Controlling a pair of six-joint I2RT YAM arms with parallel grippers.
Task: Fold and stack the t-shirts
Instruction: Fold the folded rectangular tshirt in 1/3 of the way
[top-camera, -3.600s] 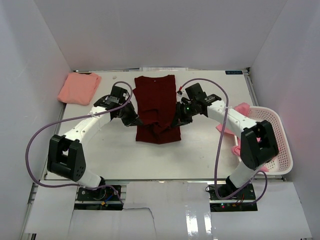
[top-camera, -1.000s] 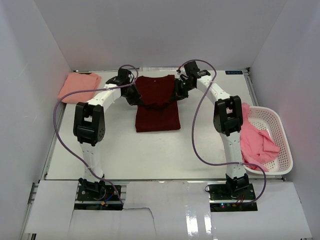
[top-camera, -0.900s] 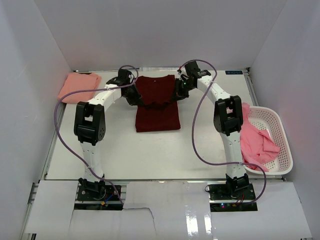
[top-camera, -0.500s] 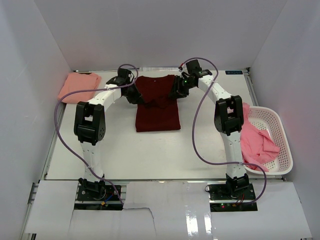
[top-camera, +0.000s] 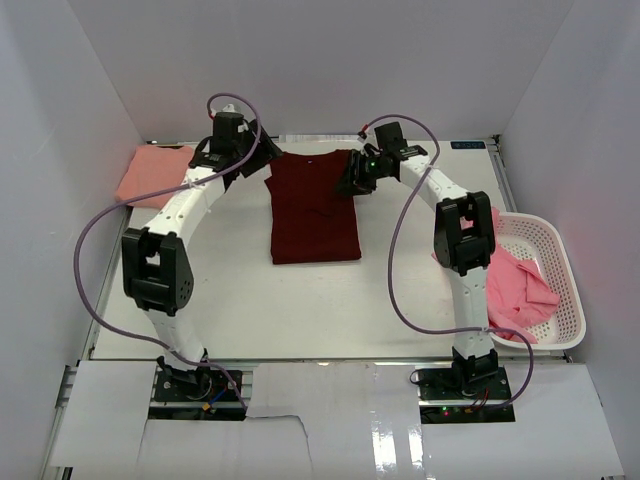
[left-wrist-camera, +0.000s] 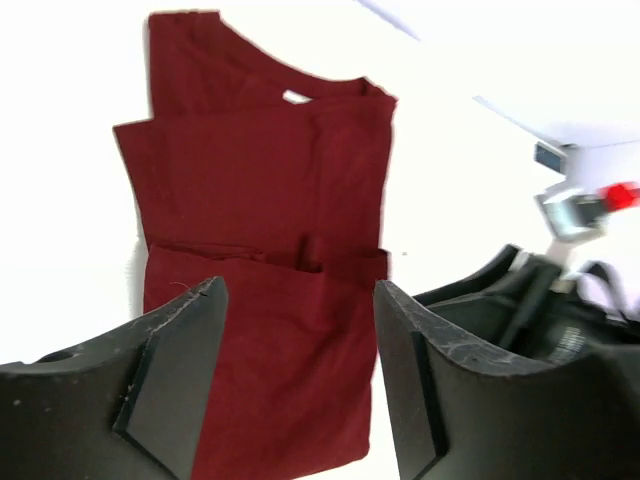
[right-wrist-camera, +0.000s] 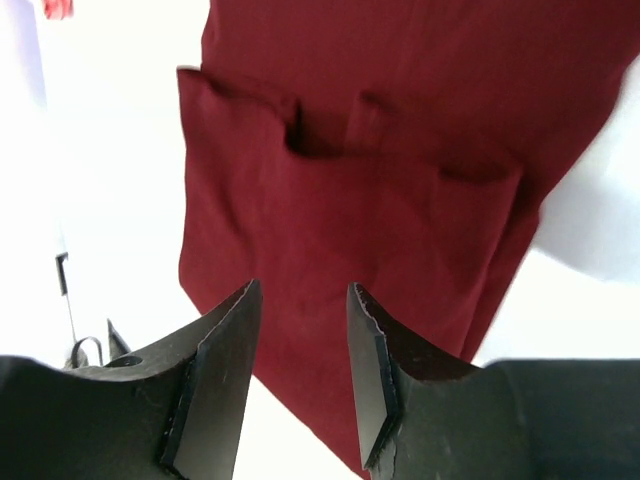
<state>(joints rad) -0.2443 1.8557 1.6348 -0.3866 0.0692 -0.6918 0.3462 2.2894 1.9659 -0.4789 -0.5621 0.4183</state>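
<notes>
A dark maroon t-shirt (top-camera: 312, 208) lies folded flat at the back middle of the table, filling the left wrist view (left-wrist-camera: 262, 200) and the right wrist view (right-wrist-camera: 380, 150). My left gripper (top-camera: 254, 154) hovers open off its back left corner, its jaws (left-wrist-camera: 300, 380) holding nothing. My right gripper (top-camera: 352, 181) is at the shirt's back right edge, also open (right-wrist-camera: 300, 375) and apart from the cloth. A folded salmon t-shirt (top-camera: 150, 172) lies at the back left. A crumpled pink t-shirt lies in the basket.
A white mesh basket (top-camera: 562, 262) stands at the table's right edge. White walls enclose the back and both sides. The right arm (left-wrist-camera: 560, 300) shows at the right of the left wrist view. Purple cables loop off both arms.
Both grippers have opened and let go of the maroon t-shirt, which now lies flat. The left gripper has lifted and moved toward the table's back edge; the right has barely moved.
</notes>
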